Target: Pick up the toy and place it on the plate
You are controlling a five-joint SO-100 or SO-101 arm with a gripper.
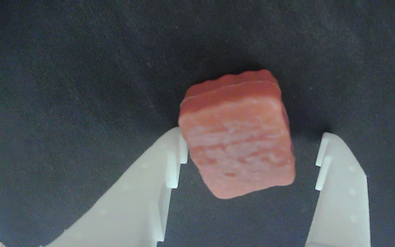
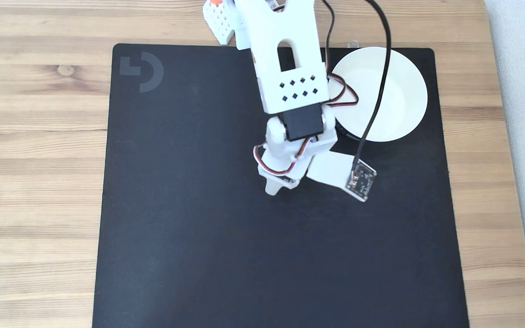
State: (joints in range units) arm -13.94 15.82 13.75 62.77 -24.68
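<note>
1. I see a wooden worktop (image 2: 39, 150) with a big black mat (image 2: 189, 237) on it.
2. My tool (image 1: 250, 151) is partly open and grips nothing.
3. The toy (image 1: 238, 140) sits on the mat between the tool's two white fingers (image 1: 170, 161). It touches the left one in the wrist view and is apart from the right one.
4. The toy is reddish, bumpy, flat and square with round corners.
5. In the fixed view the white plate (image 2: 404, 86) lies near the arm, to its right.

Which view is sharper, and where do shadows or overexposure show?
Wrist view: toy fairly sharp, soft shadow on the dark mat around it; the hand fingers look pale and blurred. Fixed view: even daylight, crisp wood grain; plate nearly washed out.
</note>
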